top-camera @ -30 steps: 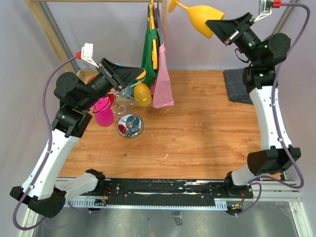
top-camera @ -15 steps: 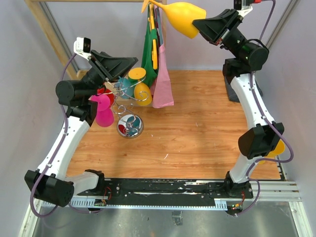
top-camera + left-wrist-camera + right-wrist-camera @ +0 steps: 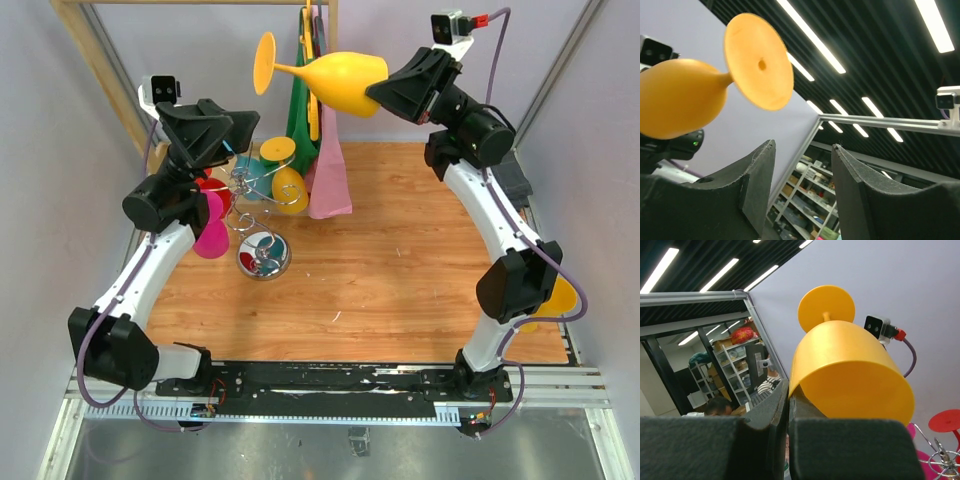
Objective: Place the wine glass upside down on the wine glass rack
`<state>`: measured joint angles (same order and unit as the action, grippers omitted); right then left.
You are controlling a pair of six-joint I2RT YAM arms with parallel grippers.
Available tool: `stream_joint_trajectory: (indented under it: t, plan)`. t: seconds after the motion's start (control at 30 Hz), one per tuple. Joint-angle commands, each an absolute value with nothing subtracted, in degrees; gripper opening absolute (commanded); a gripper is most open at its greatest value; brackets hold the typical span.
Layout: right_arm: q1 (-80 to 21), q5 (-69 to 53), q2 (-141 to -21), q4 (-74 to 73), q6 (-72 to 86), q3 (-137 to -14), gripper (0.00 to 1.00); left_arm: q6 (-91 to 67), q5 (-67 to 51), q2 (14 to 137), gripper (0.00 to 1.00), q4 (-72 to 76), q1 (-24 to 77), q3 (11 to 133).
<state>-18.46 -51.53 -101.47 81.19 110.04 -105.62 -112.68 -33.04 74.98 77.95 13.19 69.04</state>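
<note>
My right gripper point(image 3: 385, 92) is shut on the rim of a yellow wine glass point(image 3: 335, 77) and holds it high, lying sideways with its foot point(image 3: 264, 63) to the left. In the right wrist view the glass point(image 3: 850, 367) takes up the middle of the frame, its rim pinched between the fingers point(image 3: 775, 410). My left gripper point(image 3: 228, 130) is open and empty, raised over the chrome wine glass rack point(image 3: 262, 205); its wrist view shows the yellow glass point(image 3: 715, 95) above its fingers point(image 3: 757, 175). Pink point(image 3: 210, 228), yellow point(image 3: 288, 190) and red glasses hang on the rack, above its round mirror base point(image 3: 264, 253).
A wooden clothes rail frame point(image 3: 95, 45) stands at the back with green and pink cloths point(image 3: 325, 160) hanging just right of the rack. A dark grey pad point(image 3: 520, 180) lies at the back right. A yellow object point(image 3: 560, 298) shows behind the right arm's elbow.
My right arm has swung the yellow glass left, turning it sideways. My left arm has lifted and turned its gripper upward, away from the rack.
</note>
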Motion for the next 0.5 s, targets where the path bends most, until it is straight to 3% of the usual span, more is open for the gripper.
stream_joint_trajectory:
  t: [0.0, 0.47]
  plan:
    - [-20.8, -55.0, -99.6, 87.5, 111.7, -103.5, 0.01, -120.7, -29.3, 76.3, 0.54, 89.1, 12.6, 69.7]
    - [-22.9, -55.3, -101.1, 86.3, 110.1, -105.5, 0.01, -122.3, -32.0, 75.9, 0.54, 88.2, 12.3, 67.2]
